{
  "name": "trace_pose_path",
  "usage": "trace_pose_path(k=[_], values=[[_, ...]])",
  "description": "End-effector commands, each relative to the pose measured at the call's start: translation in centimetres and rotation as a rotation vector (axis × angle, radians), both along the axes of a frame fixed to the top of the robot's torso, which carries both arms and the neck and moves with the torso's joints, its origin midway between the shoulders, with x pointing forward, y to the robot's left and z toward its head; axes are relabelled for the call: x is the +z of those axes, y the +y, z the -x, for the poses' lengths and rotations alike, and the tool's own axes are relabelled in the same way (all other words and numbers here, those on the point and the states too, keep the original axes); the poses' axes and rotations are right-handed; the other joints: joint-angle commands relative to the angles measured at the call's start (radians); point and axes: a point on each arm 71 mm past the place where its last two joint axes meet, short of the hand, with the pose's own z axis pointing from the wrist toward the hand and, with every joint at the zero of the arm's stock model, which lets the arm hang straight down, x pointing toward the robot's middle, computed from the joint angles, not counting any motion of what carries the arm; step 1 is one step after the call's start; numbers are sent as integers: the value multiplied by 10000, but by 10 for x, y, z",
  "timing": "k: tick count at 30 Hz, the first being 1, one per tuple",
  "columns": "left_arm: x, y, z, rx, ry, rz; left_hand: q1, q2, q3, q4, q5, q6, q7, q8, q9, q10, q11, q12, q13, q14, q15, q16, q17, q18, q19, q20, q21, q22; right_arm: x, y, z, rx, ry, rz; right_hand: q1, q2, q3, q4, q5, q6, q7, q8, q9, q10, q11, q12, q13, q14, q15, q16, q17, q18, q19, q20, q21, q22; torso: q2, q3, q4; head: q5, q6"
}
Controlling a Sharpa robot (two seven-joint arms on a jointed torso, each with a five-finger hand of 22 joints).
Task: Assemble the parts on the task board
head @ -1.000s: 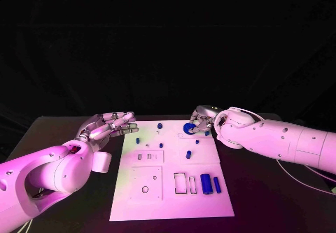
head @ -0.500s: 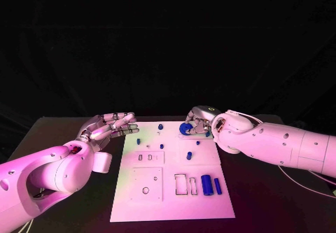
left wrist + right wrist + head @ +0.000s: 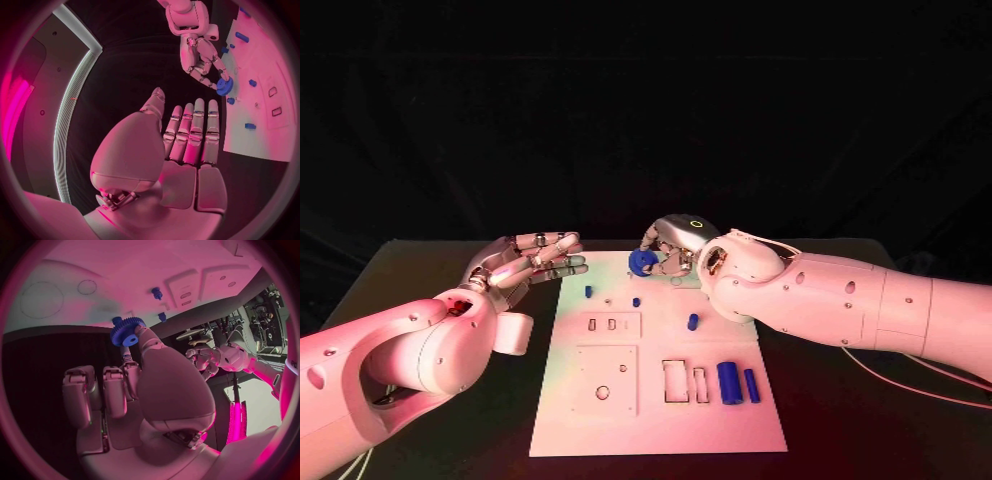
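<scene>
Right hand pinched blue gear above board's far edge; left hand open, idle; next likely: seat gear on peg

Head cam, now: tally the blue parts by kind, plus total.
Gear: 1, held by the right robot hand
Small pegs: 3
Long cylinders: 2
Total: 6 blue parts in plain sight; the right robot hand may hide more.
</scene>
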Motion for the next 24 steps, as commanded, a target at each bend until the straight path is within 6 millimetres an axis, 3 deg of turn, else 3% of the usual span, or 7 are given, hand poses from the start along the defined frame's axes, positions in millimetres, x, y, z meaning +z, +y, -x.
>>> trace_pose_path(k=[1, 9, 14, 24], values=[[2, -2, 0, -120, -120, 49, 24, 71, -6, -80, 30, -19, -26, -67, -2, -38, 5, -45, -7, 5, 82, -38, 3, 54, 83, 5, -58, -16, -2, 7, -1, 75, -326, 243, -75, 15, 80, 15, 51, 292, -187, 35, 52, 61, 30, 30, 698, 926, -41, 52, 2130, -141, 1064, -84, 45, 2633, 19, -3, -1, 55, 6], [2, -3, 1, -135, -119, 53, 24, 71, -6, -80, 30, -19, -26, -67, -2, -38, 5, -45, -7, 5, 82, -38, 3, 54, 83, 5, -58, -16, -13, 21, -6, 146, 54, 314, -143, -17, 190, 58, 15, 252, -168, -23, 33, 35, 43, -3, 671, 917, -34, 35, 2093, -139, 1058, -84, 38, 2625, -1, -14, 11, 104, -38], [2, -3, 1, -130, -122, 53, 31, 84, -6, -88, 29, -13, -27, -68, -1, -31, 4, -50, -5, 5, 83, -50, 3, 54, 88, 4, -60, -21, -18, 25, -8, 180, 199, 342, -148, -21, 202, 61, 12, 248, -166, -29, 31, 36, 45, -1, 674, 918, -33, 37, 2099, -138, 1056, -84, 37, 2624, 9, 6, -25, 145, -77], [2, -2, 1, -131, -125, 53, 31, 84, -6, -88, 29, -13, -27, -68, -1, -31, 4, -50, -5, 5, 83, -50, 3, 54, 88, 4, -60, -21, -30, 28, -8, 207, 557, 519, -195, -65, 247, 80, -11, 235, -153, -56, 23, 22, 56, -17, 661, 913, -26, 30, 2082, -131, 1039, -80, 20, 2604, 10, 14, -22, 173, -116]])
